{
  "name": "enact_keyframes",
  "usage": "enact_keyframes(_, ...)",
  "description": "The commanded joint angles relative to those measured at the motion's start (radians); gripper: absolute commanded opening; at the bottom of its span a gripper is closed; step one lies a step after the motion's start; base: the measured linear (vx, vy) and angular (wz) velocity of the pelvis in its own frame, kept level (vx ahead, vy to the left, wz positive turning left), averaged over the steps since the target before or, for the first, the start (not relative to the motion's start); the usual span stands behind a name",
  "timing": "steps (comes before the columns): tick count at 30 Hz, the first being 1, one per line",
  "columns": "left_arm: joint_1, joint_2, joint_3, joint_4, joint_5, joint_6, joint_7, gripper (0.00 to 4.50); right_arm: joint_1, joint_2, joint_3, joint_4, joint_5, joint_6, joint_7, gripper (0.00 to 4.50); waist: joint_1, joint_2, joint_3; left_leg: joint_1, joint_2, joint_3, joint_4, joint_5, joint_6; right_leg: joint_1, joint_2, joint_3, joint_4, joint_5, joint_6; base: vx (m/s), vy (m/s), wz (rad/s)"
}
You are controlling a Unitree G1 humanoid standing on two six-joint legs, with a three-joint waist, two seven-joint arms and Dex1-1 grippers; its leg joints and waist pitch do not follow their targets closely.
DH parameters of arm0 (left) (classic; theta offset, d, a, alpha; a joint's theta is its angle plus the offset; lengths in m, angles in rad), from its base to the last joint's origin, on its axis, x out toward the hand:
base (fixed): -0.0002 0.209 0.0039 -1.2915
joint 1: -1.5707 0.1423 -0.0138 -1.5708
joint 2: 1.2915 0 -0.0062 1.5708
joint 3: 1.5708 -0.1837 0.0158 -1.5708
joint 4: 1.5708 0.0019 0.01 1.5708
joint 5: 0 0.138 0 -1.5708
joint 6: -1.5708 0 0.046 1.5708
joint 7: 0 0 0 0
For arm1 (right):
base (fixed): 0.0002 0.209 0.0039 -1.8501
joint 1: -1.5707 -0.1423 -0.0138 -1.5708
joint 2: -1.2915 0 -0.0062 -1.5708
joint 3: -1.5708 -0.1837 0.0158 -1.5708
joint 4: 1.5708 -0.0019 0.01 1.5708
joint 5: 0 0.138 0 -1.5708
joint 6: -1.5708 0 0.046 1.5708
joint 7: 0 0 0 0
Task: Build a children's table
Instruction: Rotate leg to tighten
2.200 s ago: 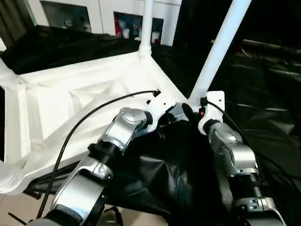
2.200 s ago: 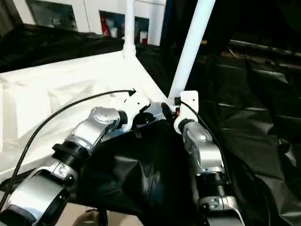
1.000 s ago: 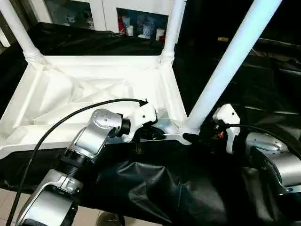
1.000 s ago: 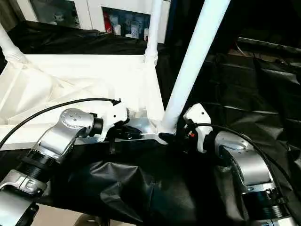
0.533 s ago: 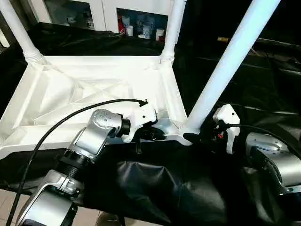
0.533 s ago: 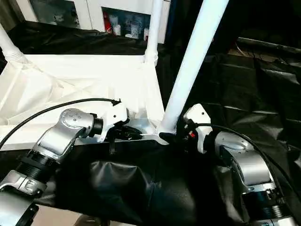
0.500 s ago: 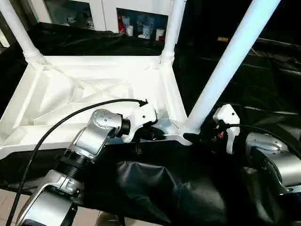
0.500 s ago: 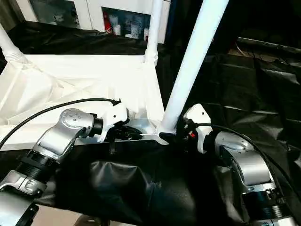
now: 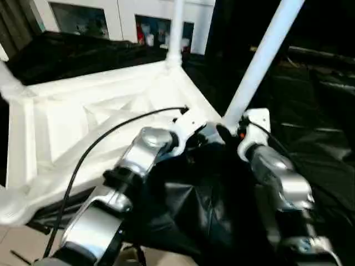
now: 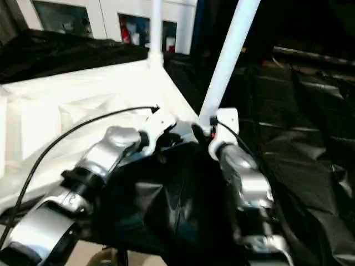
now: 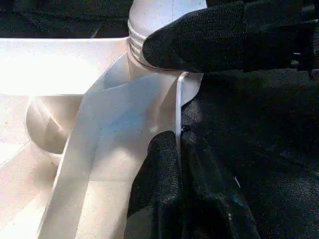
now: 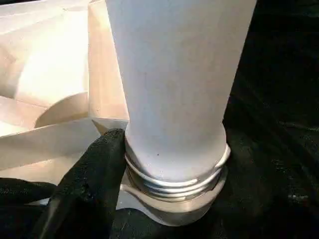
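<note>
The white tabletop (image 9: 72, 127) lies upside down on black cloth, its ribbed underside facing up. White legs stand in its corner sockets: one at the near right corner (image 9: 260, 61), one at the far corner (image 9: 176, 27) and one at the left (image 9: 8, 86). My left gripper (image 11: 178, 149) is shut on the tabletop's thin rim, right beside the near right corner. My right gripper (image 9: 226, 132) is at the base of the near right leg (image 12: 174, 74). One black finger (image 12: 92, 174) presses on the leg's threaded collar; the other is hidden behind the leg.
Black cloth (image 9: 188, 199) covers the work surface and bunches up between my forearms. A white cabinet (image 9: 127, 16) with small items on its shelves stands behind. A black cable (image 9: 100, 144) arcs over my left arm. Pale floor (image 9: 16, 244) shows at the near left.
The head camera has swung and tilted, so the whole picture has shifted. Both grippers keep their places at the near right corner, left on the rim and right at the leg's base.
</note>
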Motion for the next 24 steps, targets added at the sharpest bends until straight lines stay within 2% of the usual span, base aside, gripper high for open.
enact_keyframes(1,-0.019,-0.045,0.002,0.015,-0.015,-0.022,0.008,0.00,0.009,0.026,0.037,0.016,0.024,0.015,0.054,3.29,-0.004,-0.007,-0.073,0.039,0.021,-0.024,-0.077,-0.364,-0.018,0.023,0.003,0.003,-0.074,-0.350,-0.128,0.000,0.000,0.00)
enact_keyframes(3,-0.021,-0.043,0.001,0.019,-0.015,-0.028,0.008,0.00,0.008,0.024,0.035,0.015,0.024,0.011,0.056,3.50,-0.003,-0.009,-0.072,0.038,0.021,-0.022,-0.076,-0.352,-0.002,0.024,0.001,0.004,-0.073,-0.328,-0.134,0.000,0.000,0.00)
enact_keyframes(5,-0.002,-0.010,-0.010,0.002,-0.019,-0.055,-0.040,0.00,0.016,-0.072,0.082,-0.013,-0.036,-0.006,0.115,3.64,-0.001,-0.011,-0.072,0.037,0.021,-0.023,-0.075,-0.335,0.001,0.028,0.002,0.003,-0.072,-0.320,-0.132,0.000,0.000,0.00)
enact_keyframes(6,0.002,-0.001,-0.011,-0.001,-0.020,-0.057,-0.052,0.00,0.018,-0.088,0.077,-0.023,-0.028,0.001,0.132,3.79,0.000,-0.011,-0.072,0.038,0.021,-0.020,-0.073,-0.321,0.009,0.028,0.003,0.005,-0.071,-0.301,-0.132,0.000,0.000,0.00)
enact_keyframes(8,0.005,0.006,-0.012,-0.002,-0.021,-0.061,-0.061,0.00,0.019,-0.102,0.073,-0.032,-0.019,0.004,0.152,3.79,-0.001,-0.012,-0.071,0.035,0.020,-0.019,-0.072,-0.322,0.018,0.026,0.002,0.005,-0.072,-0.303,-0.137,0.000,0.000,0.00)
enact_keyframes(9,0.018,0.028,-0.013,-0.015,-0.027,-0.070,-0.097,0.00,0.030,-0.147,0.071,-0.069,0.013,0.025,0.237,3.79,0.001,-0.013,-0.072,0.035,0.021,-0.019,-0.071,-0.314,0.028,0.030,0.000,0.005,-0.072,-0.314,-0.140,0.000,0.000,0.00)
enact_keyframes(11,0.032,0.052,-0.017,-0.030,-0.032,-0.090,-0.137,0.00,0.045,-0.198,0.078,-0.095,0.023,0.028,0.311,3.79,0.005,-0.015,-0.071,0.036,0.022,-0.017,-0.069,-0.301,0.045,0.030,0.002,0.006,-0.073,-0.296,-0.144,0.000,0.000,0.00)
enact_keyframes(12,0.041,0.066,-0.019,-0.042,-0.037,-0.100,-0.163,0.00,0.054,-0.222,0.080,-0.107,0.029,0.028,0.349,3.79,0.006,-0.017,-0.072,0.031,0.022,-0.017,-0.069,-0.284,0.051,0.035,-0.001,0.005,-0.070,-0.287,-0.147,0.000,0.000,0.00)
enact_keyframes(13,0.041,0.066,-0.019,-0.042,-0.037,-0.100,-0.163,0.00,0.054,-0.222,0.080,-0.107,0.029,0.028,0.349,3.79,0.006,-0.017,-0.072,0.031,0.022,-0.017,-0.069,-0.284,0.051,0.035,-0.001,0.005,-0.070,-0.287,-0.147,0.000,0.000,0.00)
enact_keyframes(14,0.057,0.088,-0.018,-0.068,-0.053,-0.106,-0.209,0.00,0.069,-0.266,0.085,-0.126,0.037,0.018,0.405,3.79,0.008,-0.014,-0.072,0.035,0.023,-0.015,-0.067,-0.272,0.057,0.030,-0.002,0.006,-0.070,-0.282,-0.160,0.000,0.000,0.00)
enact_keyframes(15,0.070,0.103,-0.020,-0.096,-0.071,-0.110,-0.254,0.00,0.078,-0.289,0.085,-0.140,0.052,0.018,0.439,3.79,0.007,-0.018,-0.071,0.031,0.024,-0.017,-0.068,-0.266,0.058,0.035,-0.001,0.005,-0.068,-0.282,-0.167,0.000,0.000,0.00)
enact_keyframes(18,0.103,0.144,-0.031,-0.180,-0.114,-0.097,-0.368,0.00,0.093,-0.335,0.080,-0.169,0.082,0.021,0.510,3.79,0.010,-0.013,-0.071,0.035,0.027,-0.015,-0.068,-0.250,0.069,0.033,-0.001,0.005,-0.063,-0.263,-0.193,0.000,0.000,0.00)
enact_keyframes(20,0.108,0.152,-0.034,-0.195,-0.119,-0.090,-0.384,0.00,0.095,-0.342,0.079,-0.175,0.087,0.024,0.523,3.79,0.007,-0.013,-0.071,0.033,0.028,-0.016,-0.069,-0.246,0.069,0.033,-0.001,0.005,-0.061,-0.253,-0.198,0.000,0.000,0.00)
enact_keyframes(24,0.126,0.178,-0.041,-0.228,-0.124,-0.085,-0.423,0.00,0.109,-0.374,0.093,-0.197,0.097,0.033,0.590,3.79,0.009,-0.008,-0.073,0.040,0.029,-0.011,-0.065,-0.228,0.072,0.030,0.003,0.007,-0.054,-0.198,-0.220,0.000,0.000,0.00)
